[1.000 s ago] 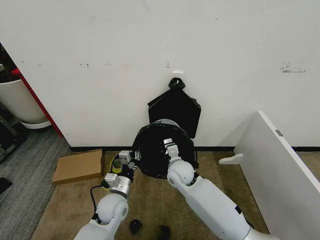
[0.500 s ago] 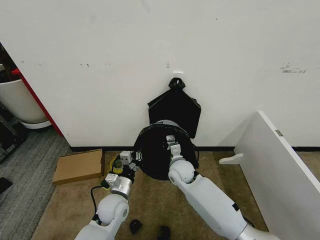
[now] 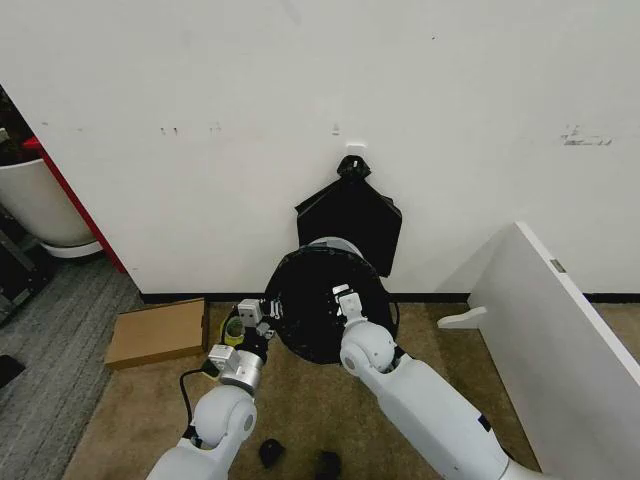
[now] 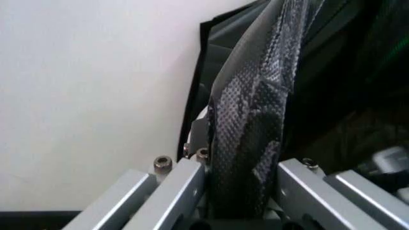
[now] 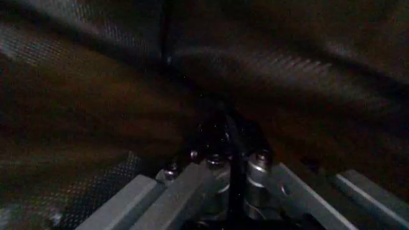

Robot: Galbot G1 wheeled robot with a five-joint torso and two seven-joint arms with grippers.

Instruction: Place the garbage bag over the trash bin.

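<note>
Up against the white wall (image 3: 300, 90), just beyond both claws, the garbage bag (image 3: 318, 300) drapes over the trash bin (image 3: 335, 243), of which a pale sliver of rim peeks out at the far side. Behind it hangs a flat black bag (image 3: 350, 215), knotted on top. The right gripper (image 3: 347, 302) sits inside the bag's open mouth, jaws together with a fold of film pinched between them. The left gripper (image 3: 262, 318) sits at the bag's left edge, clamped on a hanging strip of the plastic. A cardboard piece (image 3: 157, 331) lies left of it.
</note>
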